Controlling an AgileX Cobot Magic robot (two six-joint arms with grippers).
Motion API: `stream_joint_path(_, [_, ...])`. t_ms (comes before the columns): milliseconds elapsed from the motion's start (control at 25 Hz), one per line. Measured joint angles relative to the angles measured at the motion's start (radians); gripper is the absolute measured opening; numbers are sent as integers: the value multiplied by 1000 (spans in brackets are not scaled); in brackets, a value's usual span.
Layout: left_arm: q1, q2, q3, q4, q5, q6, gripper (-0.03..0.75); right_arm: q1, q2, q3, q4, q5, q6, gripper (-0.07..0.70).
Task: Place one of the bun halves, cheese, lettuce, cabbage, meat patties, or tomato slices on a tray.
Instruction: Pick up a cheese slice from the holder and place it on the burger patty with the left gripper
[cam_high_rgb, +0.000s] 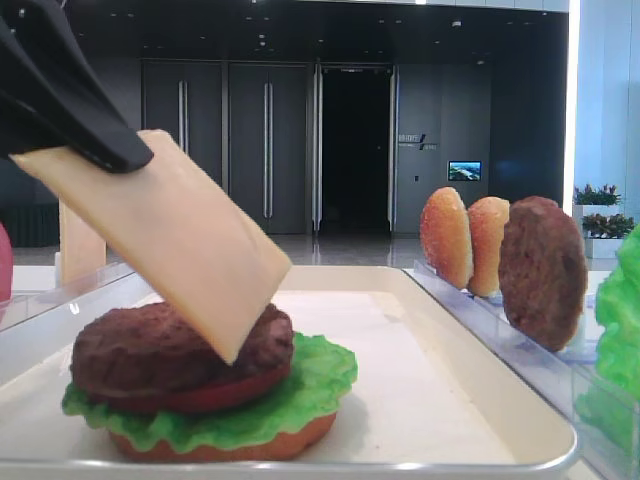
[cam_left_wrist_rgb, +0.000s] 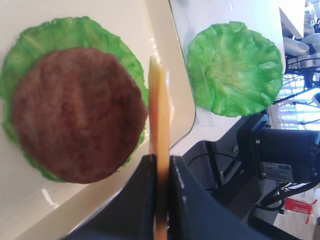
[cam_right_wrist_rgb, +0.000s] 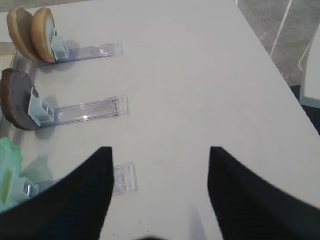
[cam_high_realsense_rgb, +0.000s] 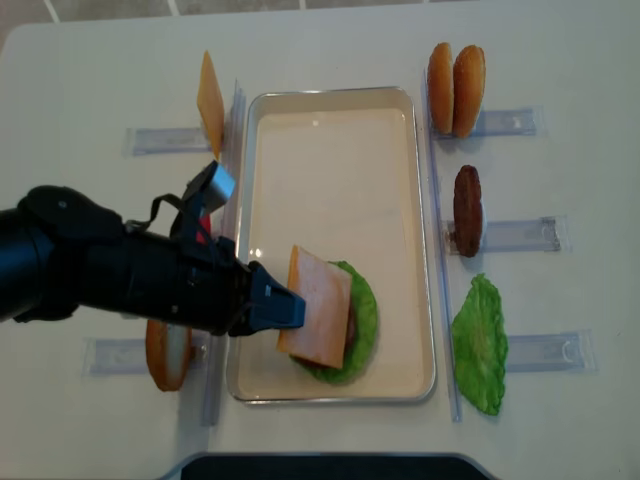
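Cheese (cam_high_rgb: 165, 240) hanging tilted over the tray (cam_high_realsense_rgb: 330, 130), lower corner just in front of the meat patty (cam_high_rgb: 170, 350) on the stack. Stack sitting at the near end of the tray: bun half (cam_high_rgb: 225, 445) at the bottom, lettuce (cam_high_rgb: 305, 385) above it, a red tomato slice (cam_high_rgb: 225, 392) edging out under the patty.

Left hand (cam_high_realsense_rgb: 290, 310) clamping the cheese by one edge, fingers (cam_left_wrist_rgb: 145, 200) pressing together on both faces of the slice, seen edge-on in the left wrist view. Right hand (cam_right_wrist_rgb: 160, 195) hovering over bare table (cam_right_wrist_rgb: 200, 75), fingers standing well apart, holding nothing and touching nothing.

Standing in clear racks right of the tray: two bun halves (cam_high_realsense_rgb: 456, 76), one spare patty (cam_high_realsense_rgb: 467, 210), a loose lettuce leaf (cam_high_realsense_rgb: 480, 345) in the last rack. Left of the tray: a second cheese slice (cam_high_realsense_rgb: 210, 102) standing upright in a rack, another bun half (cam_high_realsense_rgb: 168, 355) near the left arm.

Table pale and matte. Behind, in the high exterior view, a dark hall with tall doors (cam_high_rgb: 265, 145) and potted plants (cam_high_rgb: 600, 210) at the right.
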Motion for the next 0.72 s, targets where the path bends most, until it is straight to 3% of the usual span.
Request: stream_joint_path(720, [0,44,0,22,-24,1,39,0,0,0,0,0,0,428])
